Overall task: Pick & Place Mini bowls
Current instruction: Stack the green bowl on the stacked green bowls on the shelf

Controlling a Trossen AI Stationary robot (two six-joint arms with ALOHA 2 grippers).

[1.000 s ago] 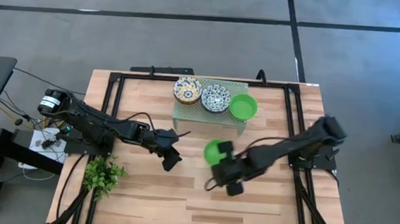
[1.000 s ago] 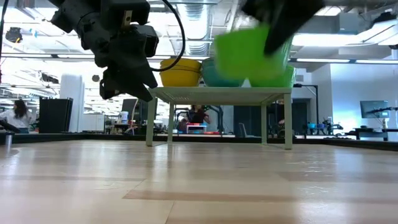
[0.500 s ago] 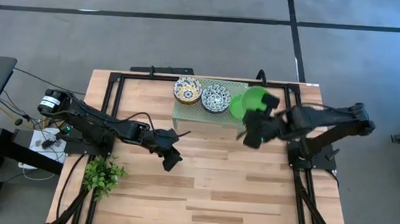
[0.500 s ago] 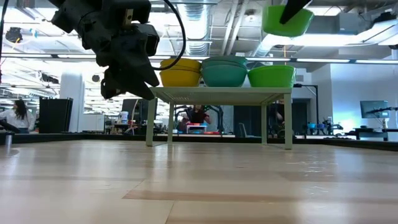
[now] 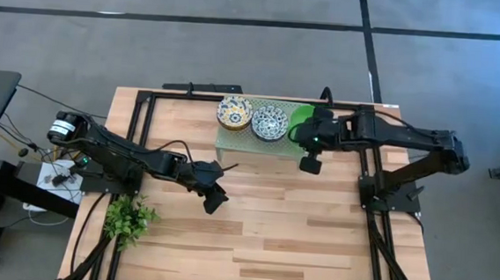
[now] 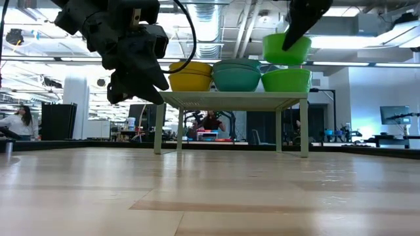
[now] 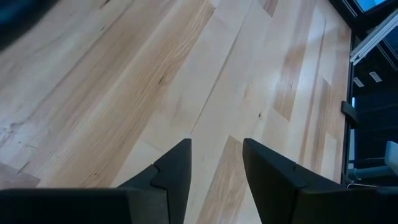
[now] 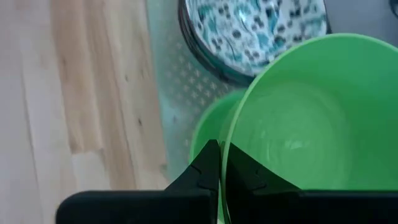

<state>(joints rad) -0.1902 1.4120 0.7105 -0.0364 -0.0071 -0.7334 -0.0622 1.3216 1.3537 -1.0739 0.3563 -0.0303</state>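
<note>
Now, left of the rack point(image 5: 259, 139), the left gripper point(image 5: 213, 197) hangs parted and empty over the table point(image 5: 313, 242). On the rack sit two patterned bowls point(image 5: 234, 112) and a green stack point(image 6: 287, 79). Just above that stack, the right gripper point(image 5: 308, 135), a second ago over the table, pinches a green bowl point(image 6: 286, 48); stacking looks imminent.

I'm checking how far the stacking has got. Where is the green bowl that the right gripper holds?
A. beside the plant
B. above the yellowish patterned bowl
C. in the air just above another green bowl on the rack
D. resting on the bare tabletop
C: the low view shows the held green bowl in the right gripper, hanging clear above the green bowl on the rack.
</note>
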